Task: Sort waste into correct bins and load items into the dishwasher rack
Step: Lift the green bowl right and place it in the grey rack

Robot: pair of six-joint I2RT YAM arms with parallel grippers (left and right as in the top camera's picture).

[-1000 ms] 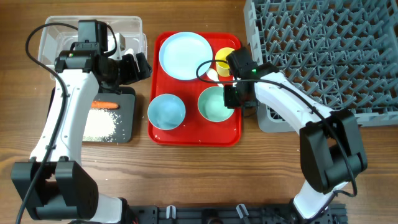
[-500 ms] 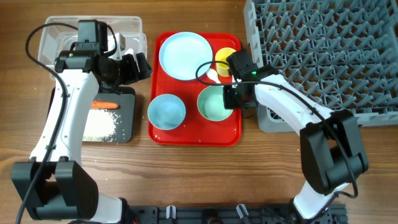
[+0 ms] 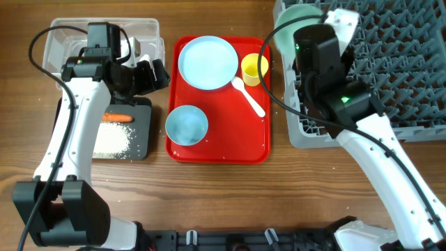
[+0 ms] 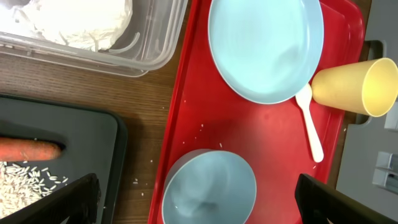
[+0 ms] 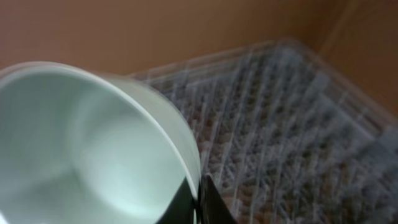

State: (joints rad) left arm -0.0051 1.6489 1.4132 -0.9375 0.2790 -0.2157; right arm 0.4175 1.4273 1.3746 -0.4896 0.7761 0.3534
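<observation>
Wood table [image 3: 209, 195] | black tray [image 3: 142, 127]: carrot [image 3: 117, 117], rice [image 3: 110, 141] | right claw [image 5: 198, 202] clamps green bowl [image 5: 81, 155] | left claw [image 4: 198, 196] spread, empty

Left arm [image 3: 68, 132] and right arm [image 3: 390, 169] are both showing white tubular links joined by bulky black joint housings, thin black cables [image 3: 32, 47] are looping along them, small green lights [image 3: 343, 100] are glowing on the housings, and black fingers [image 4: 62, 200] are tipping the left wrist.
</observation>
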